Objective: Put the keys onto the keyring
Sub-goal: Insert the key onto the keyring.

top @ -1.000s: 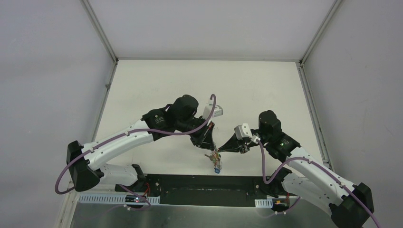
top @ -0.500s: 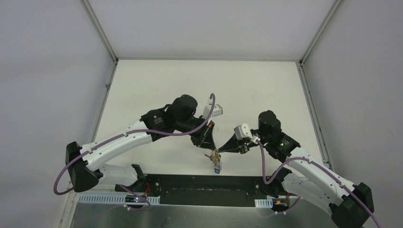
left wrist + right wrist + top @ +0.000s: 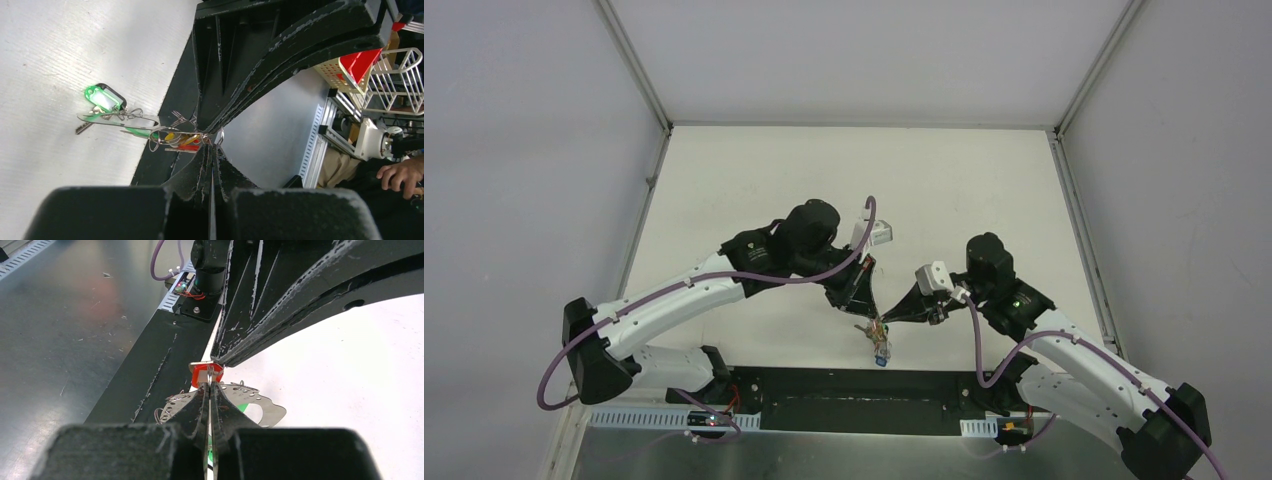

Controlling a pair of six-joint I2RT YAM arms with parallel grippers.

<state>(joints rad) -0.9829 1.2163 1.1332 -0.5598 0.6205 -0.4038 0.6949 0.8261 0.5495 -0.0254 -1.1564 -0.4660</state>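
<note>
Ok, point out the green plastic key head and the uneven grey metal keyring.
green plastic key head (image 3: 102, 98): left wrist view, middle of the head.
uneven grey metal keyring (image 3: 267, 402): right wrist view, its right-hand band.

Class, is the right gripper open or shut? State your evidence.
Shut. The right gripper shows its fingers pressed together, no gap, tips at a red key head; whether they pinch it, cannot tell.

White arms (image 3: 686, 294), black joints (image 3: 810, 228) — purple cables (image 3: 977, 350)

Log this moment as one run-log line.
left gripper: shut, tip at key bunch | right gripper: shut on red-headed silver metal key | uneven thin grey metal keyring: in the bunch | place: near edge of white table
</note>
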